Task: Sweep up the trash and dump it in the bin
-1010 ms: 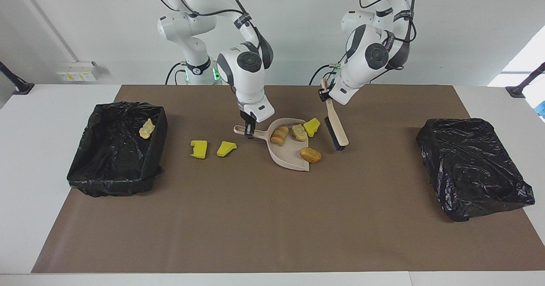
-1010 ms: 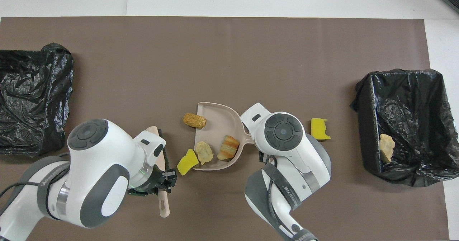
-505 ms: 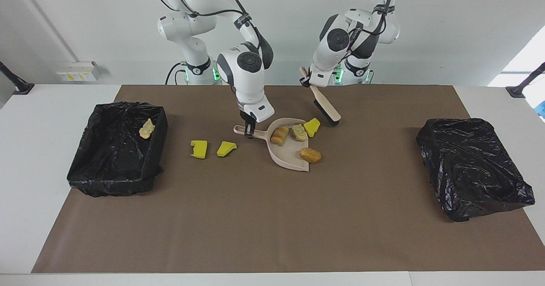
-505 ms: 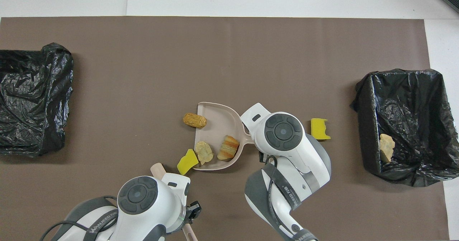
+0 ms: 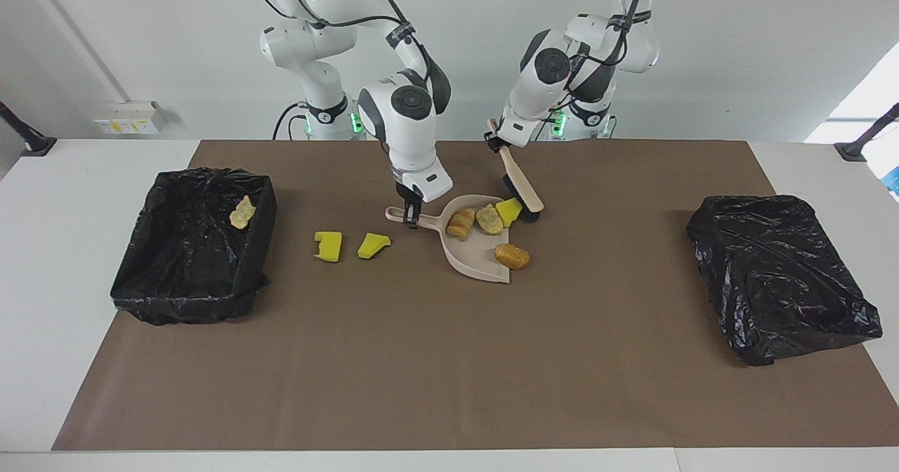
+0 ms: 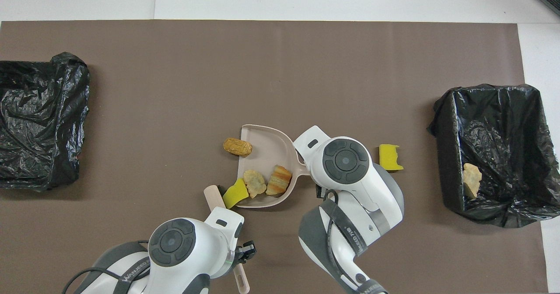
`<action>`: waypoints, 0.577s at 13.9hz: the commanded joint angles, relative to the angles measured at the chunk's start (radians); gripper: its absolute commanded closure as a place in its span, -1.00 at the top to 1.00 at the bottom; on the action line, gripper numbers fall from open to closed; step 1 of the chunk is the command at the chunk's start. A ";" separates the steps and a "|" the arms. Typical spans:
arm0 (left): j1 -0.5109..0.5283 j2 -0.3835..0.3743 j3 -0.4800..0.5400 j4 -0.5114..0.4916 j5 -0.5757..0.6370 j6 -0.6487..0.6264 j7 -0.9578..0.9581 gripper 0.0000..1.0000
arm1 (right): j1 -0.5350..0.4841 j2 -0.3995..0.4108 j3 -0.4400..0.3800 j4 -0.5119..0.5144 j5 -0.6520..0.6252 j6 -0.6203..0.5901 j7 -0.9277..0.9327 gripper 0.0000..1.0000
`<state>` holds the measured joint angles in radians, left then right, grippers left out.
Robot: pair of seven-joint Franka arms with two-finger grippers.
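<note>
Not much text to be found here. A grey band on the left arm (image 6: 131,273) is printed with what reads roughly as "WANJEED" in the overhead view. A similar band on the right arm (image 6: 350,237) carries small white lettering, maybe the same brand plus some characters, but it can't really be made out. Nothing readable on the wall socket plate (image 5: 128,118).

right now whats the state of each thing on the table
dustpan: flat on the mat, handle held by the right pincer
brush: held tilted by the left pincer, bristles down against the yellow sponge chunk
yellow sponge chunk: at the pan's mouth
croissant roll: in the pan
pale lump: in the pan
brown roll: at the pan's lip
open bin: one lump inside
</note>
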<state>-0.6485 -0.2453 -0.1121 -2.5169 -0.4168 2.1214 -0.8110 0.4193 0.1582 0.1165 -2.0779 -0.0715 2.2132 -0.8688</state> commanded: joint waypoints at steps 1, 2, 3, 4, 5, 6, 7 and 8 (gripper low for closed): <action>-0.013 0.040 0.016 0.039 -0.022 0.047 0.081 -1.00 | -0.001 0.003 0.006 -0.013 -0.005 0.022 0.043 -1.00; -0.007 0.067 0.019 0.076 -0.022 0.045 0.098 -1.00 | -0.001 0.003 0.006 -0.013 -0.004 0.022 0.044 -1.00; -0.003 0.092 0.019 0.111 -0.022 0.045 0.099 -1.00 | -0.001 0.003 0.006 -0.013 -0.005 0.022 0.044 -1.00; -0.003 0.116 0.020 0.148 -0.022 0.045 0.101 -1.00 | -0.001 0.003 0.006 -0.013 -0.004 0.022 0.044 -1.00; -0.003 0.132 0.020 0.176 -0.020 0.029 0.102 -1.00 | -0.001 0.003 0.006 -0.013 -0.004 0.022 0.044 -1.00; -0.002 0.132 0.022 0.179 -0.010 0.009 0.114 -1.00 | -0.001 0.003 0.006 -0.013 -0.005 0.022 0.044 -1.00; -0.002 0.127 0.025 0.179 -0.004 -0.030 0.160 -1.00 | -0.001 0.003 0.006 -0.013 -0.004 0.022 0.044 -1.00; 0.021 0.120 0.034 0.188 0.025 -0.081 0.209 -1.00 | -0.001 0.003 0.006 -0.013 -0.005 0.022 0.044 -1.00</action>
<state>-0.6470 -0.1279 -0.0973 -2.3578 -0.4140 2.1230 -0.6802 0.4194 0.1582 0.1165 -2.0788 -0.0715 2.2132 -0.8600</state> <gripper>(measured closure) 0.744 0.683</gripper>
